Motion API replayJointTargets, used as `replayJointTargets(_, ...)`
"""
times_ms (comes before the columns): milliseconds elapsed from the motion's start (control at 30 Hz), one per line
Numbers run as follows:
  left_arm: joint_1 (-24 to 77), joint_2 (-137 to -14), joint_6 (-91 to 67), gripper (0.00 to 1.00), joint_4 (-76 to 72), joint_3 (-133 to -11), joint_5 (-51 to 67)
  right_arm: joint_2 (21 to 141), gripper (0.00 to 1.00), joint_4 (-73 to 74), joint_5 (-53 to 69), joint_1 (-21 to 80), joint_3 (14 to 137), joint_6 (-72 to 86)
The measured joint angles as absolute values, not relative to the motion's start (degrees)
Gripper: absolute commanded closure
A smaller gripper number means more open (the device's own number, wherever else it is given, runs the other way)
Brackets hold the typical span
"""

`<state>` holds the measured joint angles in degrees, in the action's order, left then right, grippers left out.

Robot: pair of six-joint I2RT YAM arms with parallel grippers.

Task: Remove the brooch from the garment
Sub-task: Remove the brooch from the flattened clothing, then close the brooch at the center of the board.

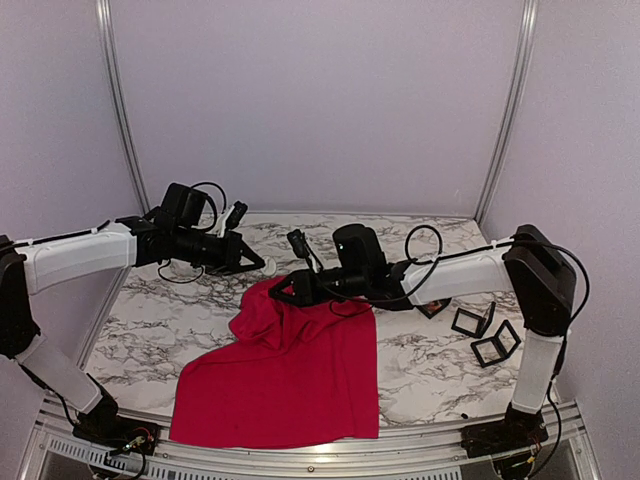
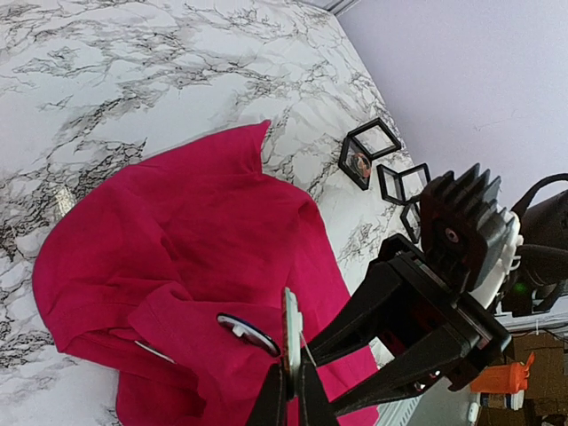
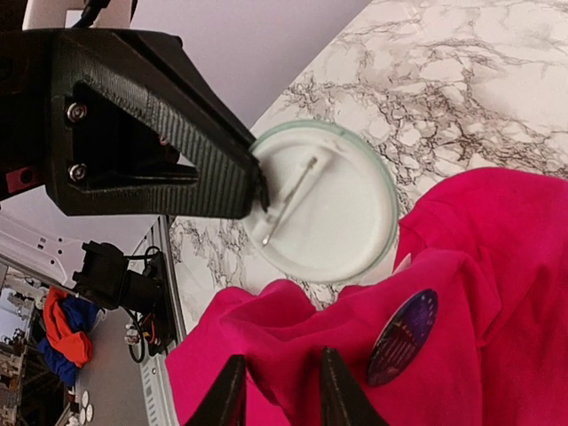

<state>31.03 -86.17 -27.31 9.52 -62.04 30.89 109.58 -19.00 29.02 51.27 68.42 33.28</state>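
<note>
The marble table (image 1: pixel 180 330) carries the garment (image 1: pixel 290 370), a red T-shirt spread toward the near edge, with its far end drawn up into a peak. The right gripper (image 1: pixel 287 290) is opening around that peak: from its own wrist camera a red fold sits between the two fingers, but they are parting, no longer clamped on the cloth. The left gripper (image 1: pixel 258 265), just beside it, is clenched on the rim of the brooch (image 3: pixel 333 200), a round white-backed badge with its pin showing. It hangs in the air clear of the shirt, touching no fabric. To my eye the removal proper is done, and what is left is to set the brooch down and finish letting the shirt go. A second, darker round badge (image 3: pixel 404 337) lies on the red cloth near the right fingers; I cannot tell whether it is pinned. At the right of the table stand small black frame boxes (image 1: pixel 472 321). One holds a small round item (image 2: pixel 362 164); the contents of the others I cannot make out.
</note>
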Motion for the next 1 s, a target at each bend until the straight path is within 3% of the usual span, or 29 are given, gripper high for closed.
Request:
replayJointTargets(167, 31.03, -86.17, -25.54, 1.0, 11.35, -63.99, 30.89, 107.87, 0.4, -18.72, 28.99, 51.22, 68.42, 32.38)
replayJointTargets(333, 31.03, -86.17, -23.9, 1.0, 12.8, -65.6, 31.35, 105.73, 0.25, -18.79, 29.02, 50.85, 68.42, 31.53)
replayJointTargets(433, 31.03, -86.17, -22.96, 1.0, 13.41, -65.76, 32.34, 104.64, 0.07, -18.94, 29.19, 50.43, 68.42, 31.22)
replayJointTargets(700, 31.03, -85.41, -21.39, 1.0, 13.76, -65.76, 35.97, 102.0, 0.04, -23.57, 30.98, 47.46, 67.53, 31.68)
replayJointTargets(1000, 31.09, -82.5, -21.5, 1.0, 10.79, -64.47, 42.68, 101.56, 0.1, -29.69, 35.38, 45.71, 65.69, 33.5)
